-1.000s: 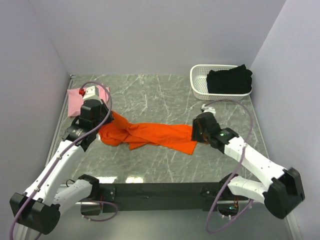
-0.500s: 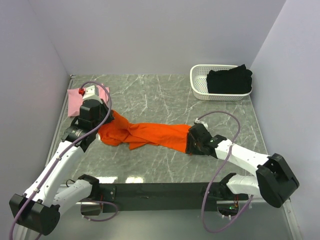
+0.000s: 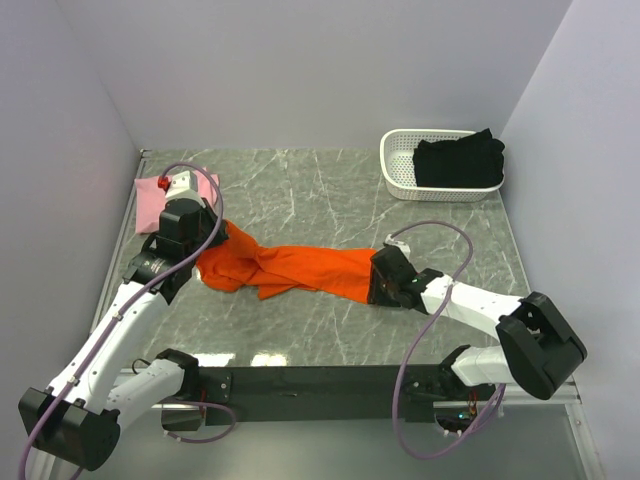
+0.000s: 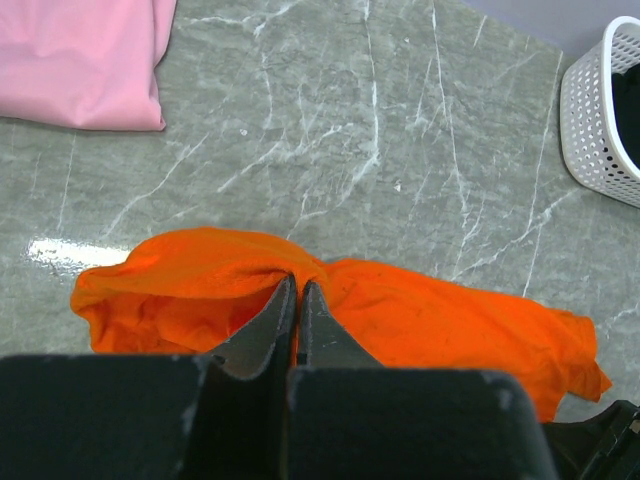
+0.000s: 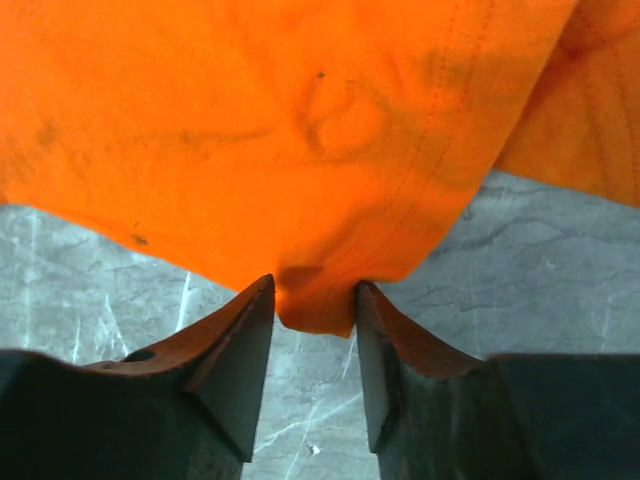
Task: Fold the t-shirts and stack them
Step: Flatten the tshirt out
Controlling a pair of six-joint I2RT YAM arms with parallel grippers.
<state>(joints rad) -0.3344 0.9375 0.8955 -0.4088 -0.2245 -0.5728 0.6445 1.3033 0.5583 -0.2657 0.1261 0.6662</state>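
Orange t-shirt [image 3: 290,265], spreading out ahead of the fold: one end gripped, the other nearly so.
Left gripper [image 4: 298,285] is closed tight on a pinch of the shirt's left end. Right gripper [image 5: 315,290] stands part-open with the right hem bunched between its jaws. We judge the next move to be closing the right fully, then drawing the ends apart to flatten the rumpled band across the mid worktop [image 3: 320,190]. Pink t-shirt [image 3: 150,205] lies folded at upper left, close by the left arm; it could snag. Black t-shirt [image 3: 460,160] sits in the white basket [image 3: 395,172] at upper right, well apart.
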